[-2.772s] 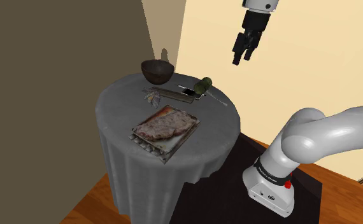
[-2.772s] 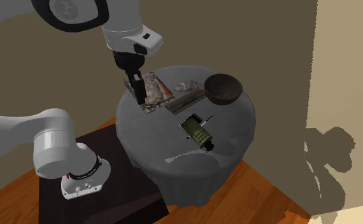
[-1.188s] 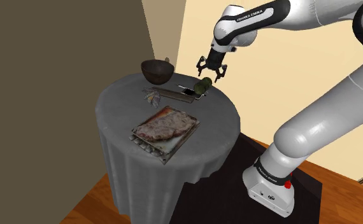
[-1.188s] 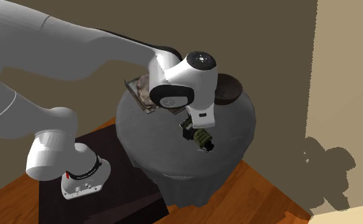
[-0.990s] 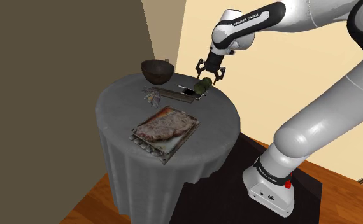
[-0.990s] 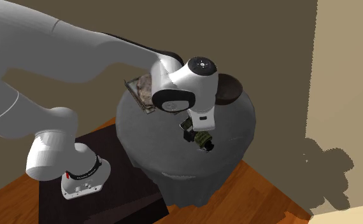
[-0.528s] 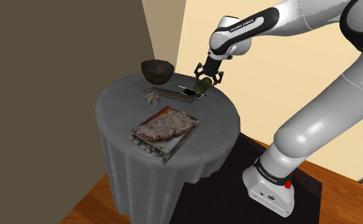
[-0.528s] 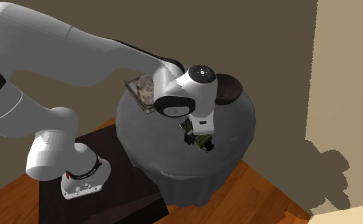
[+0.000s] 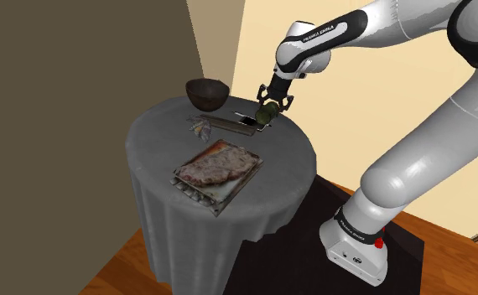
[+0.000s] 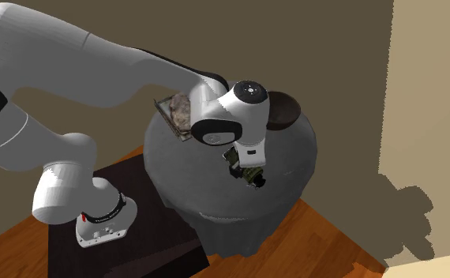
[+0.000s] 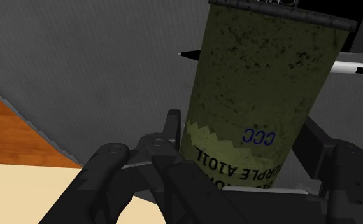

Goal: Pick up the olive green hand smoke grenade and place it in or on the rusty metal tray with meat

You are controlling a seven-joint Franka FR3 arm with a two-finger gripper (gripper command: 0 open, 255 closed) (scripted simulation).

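Note:
The olive green smoke grenade (image 9: 267,113) lies on its side near the far edge of the round grey-clothed table (image 9: 166,138). My black gripper (image 9: 268,108) has come down on it from above and is shut on it, one finger against each side of the can. In the wrist view the grenade (image 11: 263,95) runs between the fingers (image 11: 172,127), its printed lettering near the gripper (image 11: 242,130). From the second exterior view the hand covers most of the grenade (image 10: 253,173). The rusty tray (image 9: 229,198) with a slab of meat sits on the table's near part, away from the gripper.
A dark bowl (image 9: 207,90) stands at the table's back. Beside the grenade lie a flat black item (image 9: 246,120), a thin stick and a small crumpled thing (image 9: 200,127). The wall is close behind the table. A wooden floor and the dark stand (image 9: 296,243) lie below.
The gripper came down over the grenade with its fingers spread, then its fingers closed in against the can's sides. The grenade, tray and bowl have not moved.

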